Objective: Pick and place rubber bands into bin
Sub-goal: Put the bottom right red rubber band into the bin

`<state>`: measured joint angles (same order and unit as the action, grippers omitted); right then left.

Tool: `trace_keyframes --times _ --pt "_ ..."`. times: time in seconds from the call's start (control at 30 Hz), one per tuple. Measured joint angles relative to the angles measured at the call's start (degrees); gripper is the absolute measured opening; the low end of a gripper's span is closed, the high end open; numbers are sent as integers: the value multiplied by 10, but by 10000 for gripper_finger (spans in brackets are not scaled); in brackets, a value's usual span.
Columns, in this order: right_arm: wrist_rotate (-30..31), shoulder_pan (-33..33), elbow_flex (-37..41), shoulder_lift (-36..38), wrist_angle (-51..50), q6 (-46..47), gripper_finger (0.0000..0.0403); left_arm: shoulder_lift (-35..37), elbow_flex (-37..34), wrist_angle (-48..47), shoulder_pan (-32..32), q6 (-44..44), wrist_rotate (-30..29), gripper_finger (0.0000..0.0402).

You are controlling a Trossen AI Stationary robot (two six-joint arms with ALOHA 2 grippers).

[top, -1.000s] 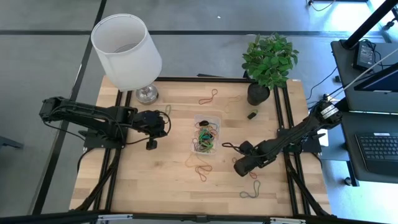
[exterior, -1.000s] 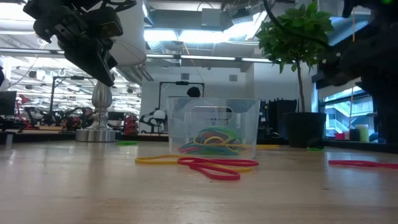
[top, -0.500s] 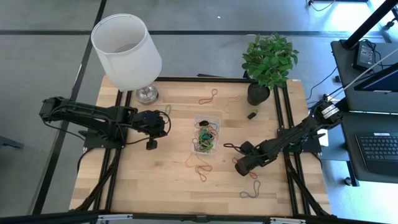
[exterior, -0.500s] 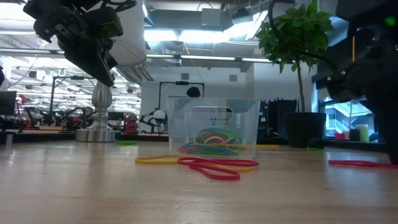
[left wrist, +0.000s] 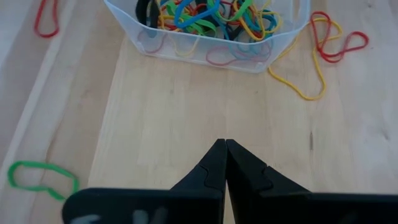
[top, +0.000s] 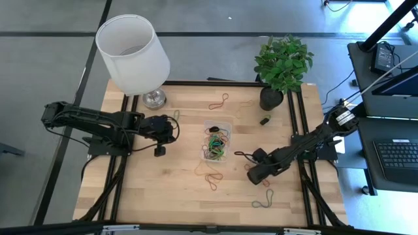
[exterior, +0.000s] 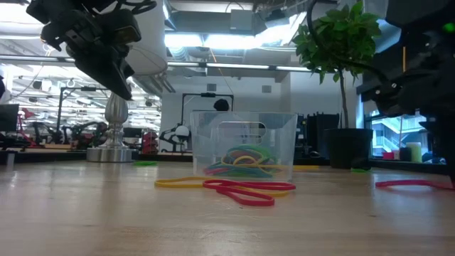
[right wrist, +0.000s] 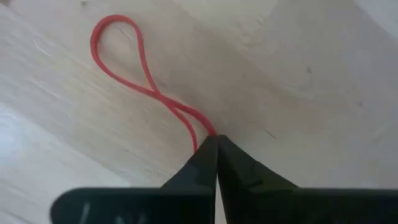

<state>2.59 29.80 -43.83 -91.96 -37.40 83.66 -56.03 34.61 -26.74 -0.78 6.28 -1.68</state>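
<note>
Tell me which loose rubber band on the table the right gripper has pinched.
The thin red rubber band twisted into a figure-eight: the right gripper is shut on its end. The other loose bands lie untouched.

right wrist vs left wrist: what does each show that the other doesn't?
Right wrist only: the right gripper shut on a red rubber band that lies twisted on the wood.

Left wrist only: the left gripper shut and empty, the clear bin full of mixed bands, a yellow band and a red band beside it, a green band farther off.

Both: the light wooden table and closed dark fingers.
</note>
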Motion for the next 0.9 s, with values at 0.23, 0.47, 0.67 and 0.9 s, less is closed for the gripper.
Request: trace_keyframes --times 0.23,0.47,0.67,0.9 --pt "17 0 -69 3 -71 -42 3 0 0 1 0 -16 -13 3" --pt "80 0 -144 6 -114 -69 2 0 0 22 1 -15 -13 1" --pt "180 0 -225 6 -134 -131 1 0 0 34 1 -15 -13 2" --pt "296 -16 -329 7 -134 -271 0 0 0 35 1 -15 -5 3"
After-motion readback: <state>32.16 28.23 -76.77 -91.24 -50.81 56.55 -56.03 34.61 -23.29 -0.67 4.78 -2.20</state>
